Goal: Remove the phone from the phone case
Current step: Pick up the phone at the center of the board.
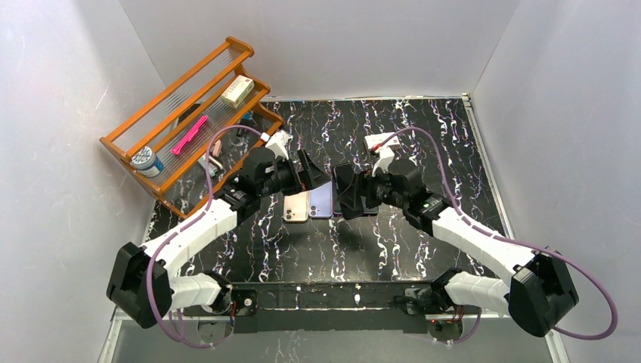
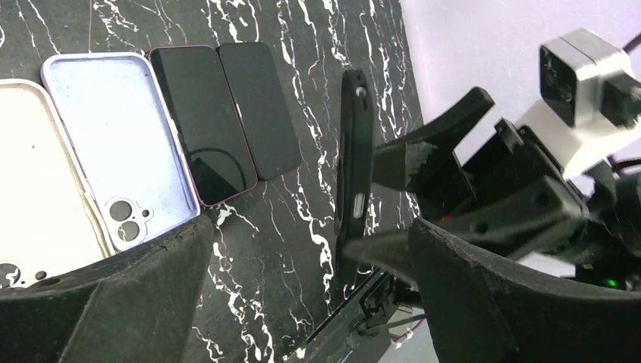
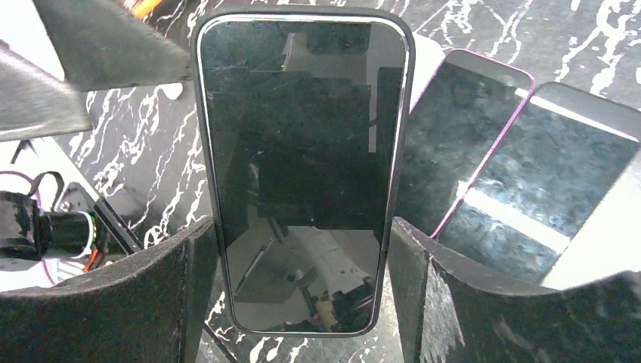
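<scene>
Black marbled table, right tool clamped on cased phone, left tool spread wide, empty

Robotics lab test cell, not a home or shop. Plain white panel walls box in a black marble-look bench on 3 sides. Left arm & right arm are bolted to a black base rail at the near edge, w/ purple cables looping loose. Wrist cam on the right arm. Wooden rack w/ misc props at back left.
</scene>
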### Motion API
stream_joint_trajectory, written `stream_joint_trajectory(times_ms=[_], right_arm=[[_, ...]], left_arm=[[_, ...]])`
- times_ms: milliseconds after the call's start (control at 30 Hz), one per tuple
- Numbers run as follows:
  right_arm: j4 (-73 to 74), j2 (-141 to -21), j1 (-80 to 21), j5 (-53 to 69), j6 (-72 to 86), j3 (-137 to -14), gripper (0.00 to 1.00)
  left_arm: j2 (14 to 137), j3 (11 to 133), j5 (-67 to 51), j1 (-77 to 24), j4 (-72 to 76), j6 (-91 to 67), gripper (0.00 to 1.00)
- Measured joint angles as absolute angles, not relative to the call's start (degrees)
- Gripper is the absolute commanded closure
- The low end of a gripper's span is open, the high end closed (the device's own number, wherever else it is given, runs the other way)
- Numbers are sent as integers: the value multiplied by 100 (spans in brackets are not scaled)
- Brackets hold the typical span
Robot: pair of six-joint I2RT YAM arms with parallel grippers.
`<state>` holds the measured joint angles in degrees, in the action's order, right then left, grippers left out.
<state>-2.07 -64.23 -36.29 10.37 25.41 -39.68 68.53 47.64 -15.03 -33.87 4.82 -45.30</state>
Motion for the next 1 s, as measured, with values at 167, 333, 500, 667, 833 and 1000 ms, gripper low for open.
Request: stream_joint_trajectory(times_ms=[167, 333, 500, 667, 833, 1000], right_arm=[[-298, -6692, -4250, 652, 2362, -4110, 99], [-414, -6875, -4661, 414, 2241, -4226, 99], [-515, -6993, -4893, 263, 2182, -4353, 99], [-648, -6997, -4963, 246, 2119, -4368, 99], [-773, -7072, -4965, 244, 2086, -4372, 95], [-891, -7135, -4978, 272, 2102, -4372, 54]], left_arm=[[7126, 4764, -1420, -3483, 609, -4720, 4], [7166, 4744, -1304, -3577, 775, -4871, 15], [7168, 4501, -1262, -3627, 1044, -5050, 28], [7201, 4298, -1269, -3673, 1173, -5188, 56], [7201, 4278, -1288, -3691, 1343, -5258, 98], [7050, 4145, -1142, -3691, 1431, -5266, 100]])
